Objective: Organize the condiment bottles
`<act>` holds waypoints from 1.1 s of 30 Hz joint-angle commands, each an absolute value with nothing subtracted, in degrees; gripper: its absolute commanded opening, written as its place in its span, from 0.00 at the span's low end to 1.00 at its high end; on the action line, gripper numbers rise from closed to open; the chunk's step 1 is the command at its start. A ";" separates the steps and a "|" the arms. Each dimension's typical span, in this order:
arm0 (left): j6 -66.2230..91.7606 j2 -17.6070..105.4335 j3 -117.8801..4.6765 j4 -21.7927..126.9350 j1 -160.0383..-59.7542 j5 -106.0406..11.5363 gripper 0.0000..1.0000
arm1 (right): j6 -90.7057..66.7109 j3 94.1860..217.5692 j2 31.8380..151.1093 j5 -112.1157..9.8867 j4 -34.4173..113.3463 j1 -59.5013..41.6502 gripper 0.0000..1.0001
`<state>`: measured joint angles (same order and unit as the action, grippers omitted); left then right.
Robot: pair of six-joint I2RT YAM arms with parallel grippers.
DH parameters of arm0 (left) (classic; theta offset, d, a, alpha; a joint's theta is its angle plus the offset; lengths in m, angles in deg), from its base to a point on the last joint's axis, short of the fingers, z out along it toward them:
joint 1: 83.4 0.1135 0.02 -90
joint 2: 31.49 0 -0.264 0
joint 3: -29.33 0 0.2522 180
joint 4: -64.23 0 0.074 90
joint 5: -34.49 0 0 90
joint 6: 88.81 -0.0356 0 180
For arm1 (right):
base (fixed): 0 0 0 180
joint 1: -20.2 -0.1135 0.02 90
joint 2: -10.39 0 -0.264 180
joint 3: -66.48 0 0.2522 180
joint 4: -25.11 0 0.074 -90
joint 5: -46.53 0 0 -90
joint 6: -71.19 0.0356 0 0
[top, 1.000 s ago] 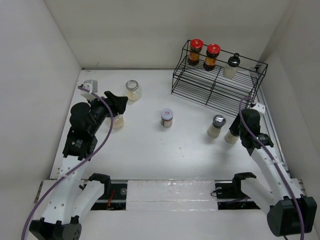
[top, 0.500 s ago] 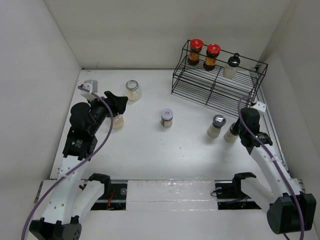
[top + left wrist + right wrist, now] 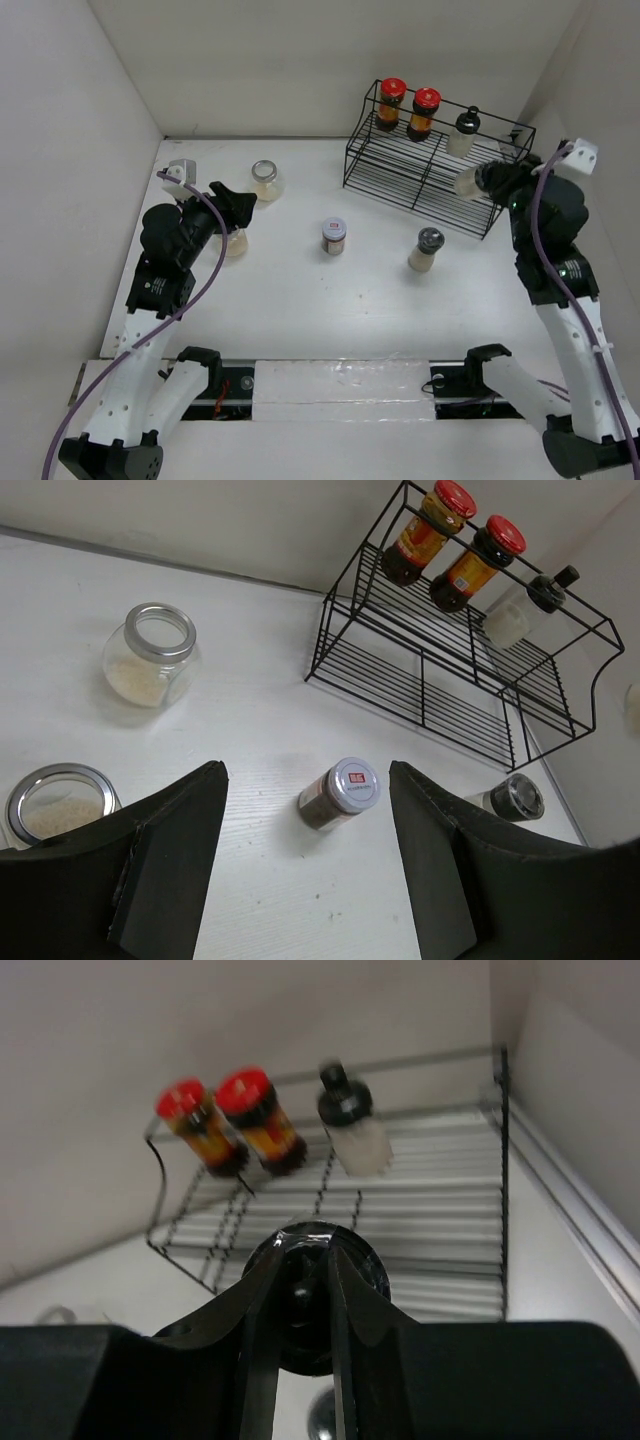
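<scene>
Collision risk: right pincer (image 3: 490, 178), clamped on a pale shaker bottle with black cap (image 3: 467, 184), holds it aloft just beside the black wire rack (image 3: 400, 165); a low approach could snag its rail. Left pincer (image 3: 305, 770) stands apart, empty.

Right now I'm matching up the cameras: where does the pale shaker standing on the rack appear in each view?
Top external: pale shaker upper right, on the rack's top shelf.
Left wrist: upper right, rightmost of three on the rack.
Right wrist: top centre, above the right gripper shut on another shaker.
Shared landmark: the two red-lidded jars just to its left.
</scene>
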<state>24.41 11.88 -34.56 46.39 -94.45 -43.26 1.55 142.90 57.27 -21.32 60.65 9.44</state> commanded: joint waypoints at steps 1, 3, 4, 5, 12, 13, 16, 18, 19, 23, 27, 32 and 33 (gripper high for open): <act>24.74 11.66 -34.35 49.50 -94.56 -42.24 0.61 | -1.23 152.88 65.02 -22.37 47.58 10.09 0.21; 24.74 11.66 -34.35 49.50 -94.56 -42.24 0.61 | -1.23 158.61 69.70 -25.36 46.26 12.63 0.21; 24.74 11.66 -34.35 49.50 -94.56 -42.24 0.61 | -2.02 163.25 71.89 -26.41 45.29 13.60 0.21; 24.74 11.14 -34.35 49.50 -94.56 -42.85 0.61 | -2.81 165.91 76.27 -27.55 45.29 14.74 0.21; 24.74 11.13 -34.35 49.50 -94.56 -42.86 0.61 | -5.54 184.82 93.85 -34.50 45.98 24.15 0.20; 24.74 11.13 -34.35 49.50 -94.56 -42.86 0.61 | -6.06 186.40 95.54 -35.12 46.86 25.90 0.20; 24.22 11.66 -34.35 49.50 -94.56 -42.86 0.61 | -7.38 191.68 101.35 -34.51 48.79 27.84 0.20; 24.22 12.18 -34.35 48.98 -94.56 -42.86 0.61 | -7.39 193.79 103.55 -35.91 49.42 29.78 0.20; 24.22 12.19 -34.35 48.97 -94.56 -42.86 0.61 | -8.00 193.80 105.30 -35.91 49.42 29.78 0.20; 24.22 12.80 -34.35 48.97 -94.56 -43.47 0.61 | -8.70 194.33 107.77 -36.97 49.42 30.92 0.20; 24.22 13.86 -34.88 48.97 -94.56 -43.47 0.61 | -9.84 191.43 107.78 -36.45 47.58 30.92 0.20; 24.22 13.86 -34.88 48.97 -94.56 -43.47 0.61 | -11.17 190.81 110.40 -36.44 48.09 31.45 0.19; 24.22 13.86 -34.88 48.97 -94.56 -43.99 0.61 | -11.69 190.81 111.02 -36.44 48.10 31.45 0.19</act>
